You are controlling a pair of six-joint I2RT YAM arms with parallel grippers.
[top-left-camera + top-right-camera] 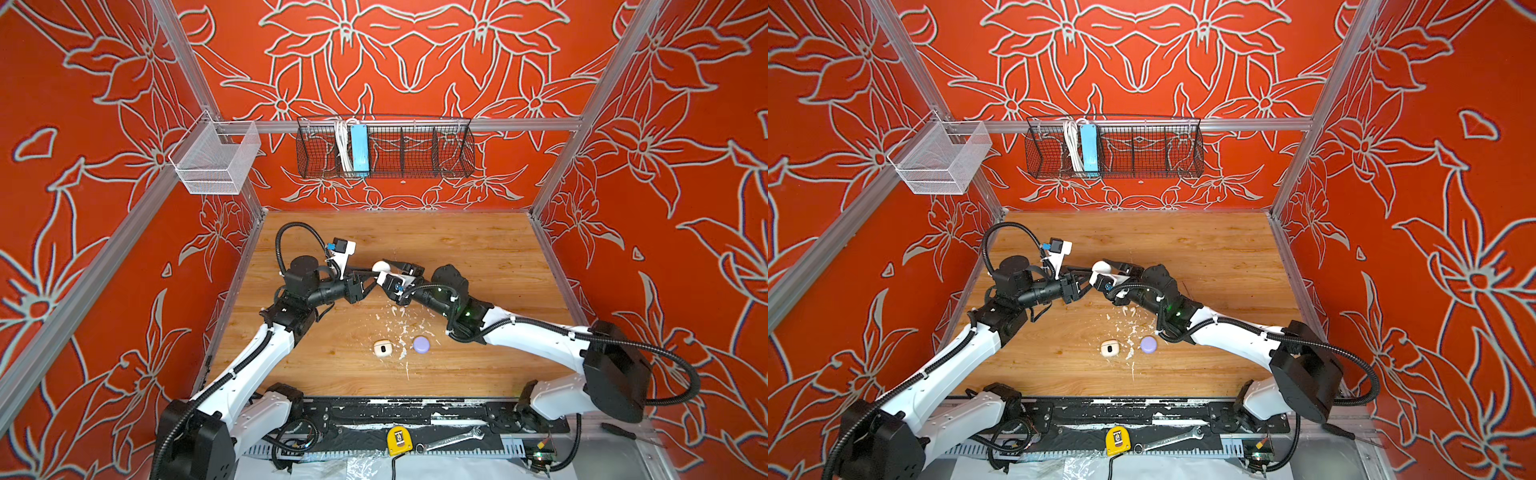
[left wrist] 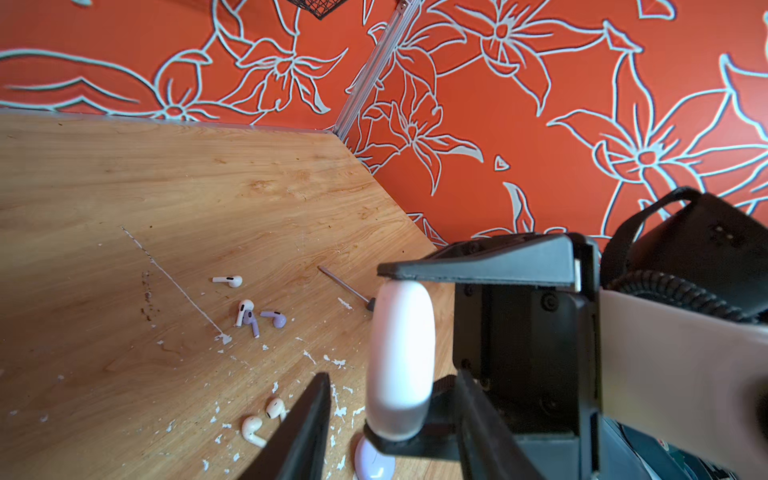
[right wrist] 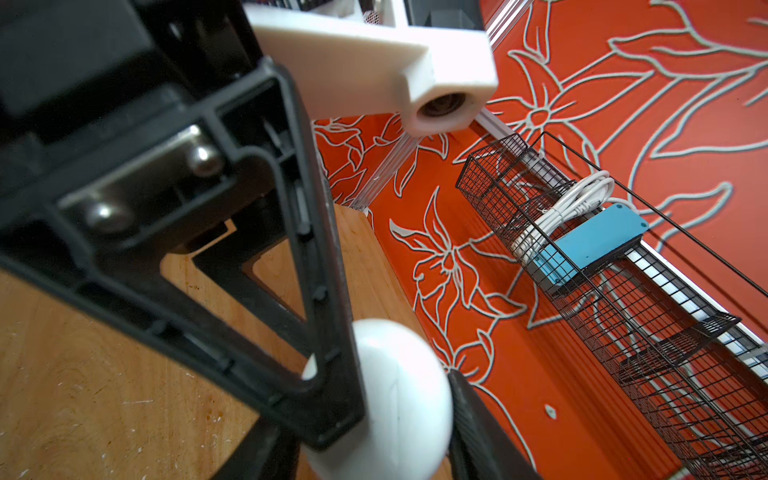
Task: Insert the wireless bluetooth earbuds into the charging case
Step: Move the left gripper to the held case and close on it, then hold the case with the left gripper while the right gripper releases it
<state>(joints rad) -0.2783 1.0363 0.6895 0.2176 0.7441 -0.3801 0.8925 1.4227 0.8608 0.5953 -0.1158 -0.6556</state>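
My left arm [image 1: 257, 353] and right arm [image 1: 540, 340] share one build: white moulded link shells, black joint housings, black base motors. A black corrugated cable conduit [image 1: 297, 225] runs along each, secured with white ties. A white wrist camera bracket [image 1: 348, 251] carries a blue connector. My left gripper [image 2: 392, 376] has black tapered plastic fingers [image 2: 307, 428]. A small green indicator light [image 1: 468, 312] marks my right arm.

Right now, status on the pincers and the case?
Right pincer shut on white case, aloft. Left pincer open, straddling it. Earbuds loose on table. No obstruction seen.
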